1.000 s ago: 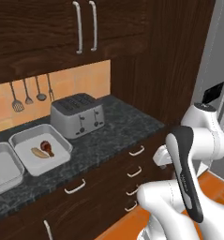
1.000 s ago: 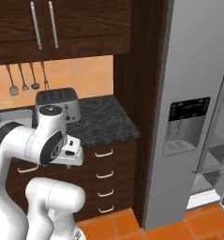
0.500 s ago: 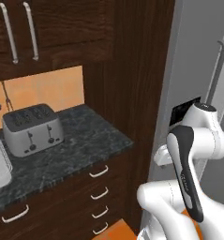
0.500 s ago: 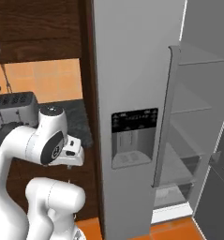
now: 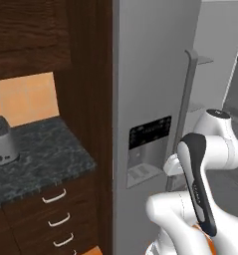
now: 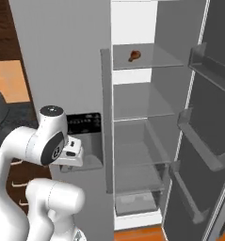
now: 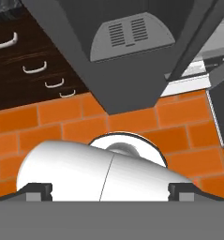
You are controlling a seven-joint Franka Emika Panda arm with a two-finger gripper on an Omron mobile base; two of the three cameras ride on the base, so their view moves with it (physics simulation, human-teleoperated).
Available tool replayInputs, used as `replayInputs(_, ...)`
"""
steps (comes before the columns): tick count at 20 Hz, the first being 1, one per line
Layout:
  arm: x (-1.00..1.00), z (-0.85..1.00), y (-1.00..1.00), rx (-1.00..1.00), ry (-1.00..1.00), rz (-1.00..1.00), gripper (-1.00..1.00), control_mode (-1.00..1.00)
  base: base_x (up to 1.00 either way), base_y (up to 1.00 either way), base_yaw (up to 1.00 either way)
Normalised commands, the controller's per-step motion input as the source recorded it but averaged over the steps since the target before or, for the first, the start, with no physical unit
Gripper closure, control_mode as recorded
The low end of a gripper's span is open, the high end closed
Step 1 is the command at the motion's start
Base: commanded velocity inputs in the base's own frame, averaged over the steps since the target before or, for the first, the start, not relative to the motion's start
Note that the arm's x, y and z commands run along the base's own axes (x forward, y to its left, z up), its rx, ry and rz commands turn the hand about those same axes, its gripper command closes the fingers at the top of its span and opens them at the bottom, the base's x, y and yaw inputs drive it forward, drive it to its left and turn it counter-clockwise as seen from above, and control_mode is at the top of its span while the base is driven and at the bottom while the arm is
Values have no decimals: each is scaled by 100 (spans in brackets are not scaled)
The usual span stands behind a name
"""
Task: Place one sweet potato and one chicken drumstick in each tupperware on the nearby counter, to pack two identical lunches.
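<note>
One reddish-brown chicken drumstick (image 6: pixel 134 55) lies on the upper glass shelf of the open fridge. The dark marbled counter (image 5: pixel 38 157) runs off to the left over brown drawers (image 5: pixel 56 196). My gripper (image 7: pixel 109 193) is tucked in close to the arm, in front of the fridge's dispenser panel, and points down at the orange brick floor. Its fingertips (image 7: pixel 38 191) stand wide apart with nothing between them, so it is open. The sweet potato and the tupperware are out of view.
The grey fridge (image 6: pixel 62 61) has its right door (image 6: pixel 203 117) swung open, with door bins and several bare glass shelves (image 6: pixel 142 101) inside. A dispenser panel (image 5: pixel 149 149) sits on the shut left door. A silver toaster (image 5: pixel 0 142) stands on the counter's far left.
The whole picture has swung right as the base moved: the trays and most of the counter left the views and the open fridge came in. The arm keeps its folded pose, gripper still open.
</note>
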Motion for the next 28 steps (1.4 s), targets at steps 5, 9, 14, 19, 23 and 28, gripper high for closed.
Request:
replayInputs(5,0,0,0,0,0,0,-100,100,2,-86,21)
replayInputs(9,0,0,0,0,0,0,-100,100,5,-66,19)
replayInputs(14,0,0,0,0,0,0,-100,100,13,-42,17)
replayInputs(19,0,0,0,0,0,0,-100,100,38,-24,10)
replayInputs(23,0,0,0,0,0,0,-100,100,59,-11,8)
replayInputs(28,0,0,0,0,0,0,-100,100,46,-1,11)
